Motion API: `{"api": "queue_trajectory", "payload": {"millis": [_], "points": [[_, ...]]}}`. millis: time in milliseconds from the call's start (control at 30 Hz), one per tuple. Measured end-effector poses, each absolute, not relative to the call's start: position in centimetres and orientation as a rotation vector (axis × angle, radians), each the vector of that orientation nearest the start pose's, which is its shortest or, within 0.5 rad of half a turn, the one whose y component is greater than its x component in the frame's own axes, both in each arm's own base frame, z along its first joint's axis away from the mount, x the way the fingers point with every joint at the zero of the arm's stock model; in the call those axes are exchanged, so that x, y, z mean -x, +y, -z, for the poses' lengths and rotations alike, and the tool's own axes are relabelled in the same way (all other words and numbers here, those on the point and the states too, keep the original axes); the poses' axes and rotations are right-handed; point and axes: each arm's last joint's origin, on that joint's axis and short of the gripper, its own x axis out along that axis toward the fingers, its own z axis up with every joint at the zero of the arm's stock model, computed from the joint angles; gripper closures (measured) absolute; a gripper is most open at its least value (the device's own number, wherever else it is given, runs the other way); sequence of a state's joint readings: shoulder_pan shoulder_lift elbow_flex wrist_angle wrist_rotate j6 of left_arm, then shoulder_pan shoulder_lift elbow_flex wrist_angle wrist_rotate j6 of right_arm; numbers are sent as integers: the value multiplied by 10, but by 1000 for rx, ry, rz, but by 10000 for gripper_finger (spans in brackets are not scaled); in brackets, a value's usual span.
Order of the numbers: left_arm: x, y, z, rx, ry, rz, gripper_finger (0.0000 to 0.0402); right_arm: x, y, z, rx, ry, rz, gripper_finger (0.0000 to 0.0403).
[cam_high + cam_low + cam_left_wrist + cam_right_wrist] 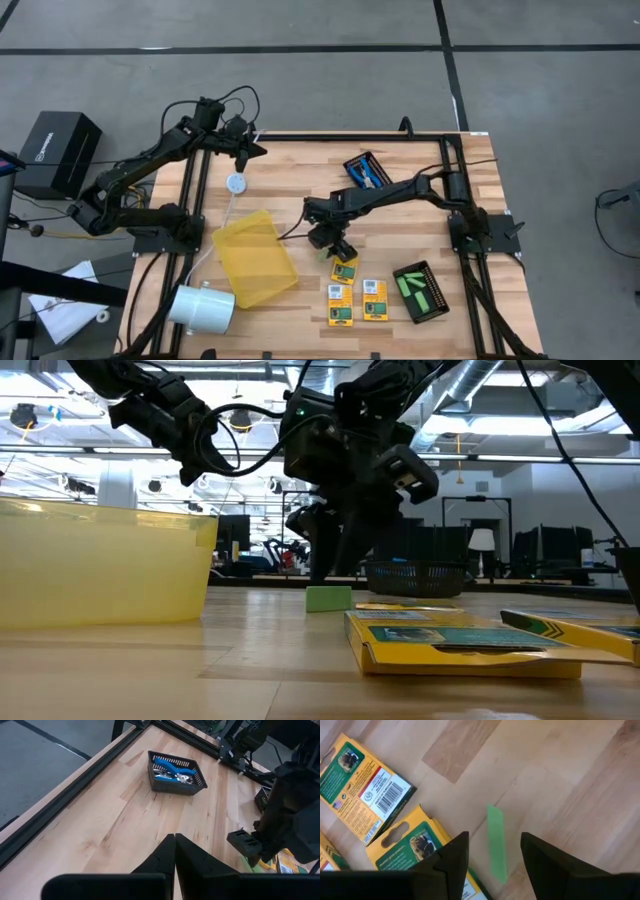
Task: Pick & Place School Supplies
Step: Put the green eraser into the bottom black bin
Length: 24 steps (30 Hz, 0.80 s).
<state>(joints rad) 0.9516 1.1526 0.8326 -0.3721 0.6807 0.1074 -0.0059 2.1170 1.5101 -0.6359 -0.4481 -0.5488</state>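
right gripper (492, 862) above green stick (496, 849), fingers apart, nothing held | stick flat on desk (290, 170) just beside crayon boxes (345, 271) | left gripper (175, 851) well away from stick, fingers together

- From above, the right tool (337, 247) covers the green stick (496, 849); its wrist view shows the stick, whose near end runs behind a finger (451, 862).
- The right wrist view cuts off 2 crayon boxes (367, 787) at the edges; a third shows only as a corner.
- In the low view the yellow tray (100, 565) runs past the left edge and is blurred.
- What fills the far basket (176, 771) beyond blue handles is silver metal.
- The left tool (175, 851) shows only its closed tips.
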Motion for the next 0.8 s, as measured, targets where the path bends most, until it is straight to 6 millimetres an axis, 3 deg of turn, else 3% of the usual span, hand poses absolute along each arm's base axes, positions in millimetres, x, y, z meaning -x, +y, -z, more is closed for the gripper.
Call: {"api": "queue_trajectory", "payload": {"millis": [167,333,600,700,800], "points": [[-151,180,-267,399,486,-233,400,-425,10,-151,192,1045,-701,237],[-151,180,-268,395,482,-233,400,-424,10,-133,142,1108,-712,242],[-150,181,-268,381,482,-232,400,-429,10,-126,150,1089,-704,257],[-150,181,-268,380,482,-233,400,-431,10,-126,162,1078,-689,291],[-150,181,-268,379,481,-233,400,-430,6,-126,161,1086,-677,358]]}}
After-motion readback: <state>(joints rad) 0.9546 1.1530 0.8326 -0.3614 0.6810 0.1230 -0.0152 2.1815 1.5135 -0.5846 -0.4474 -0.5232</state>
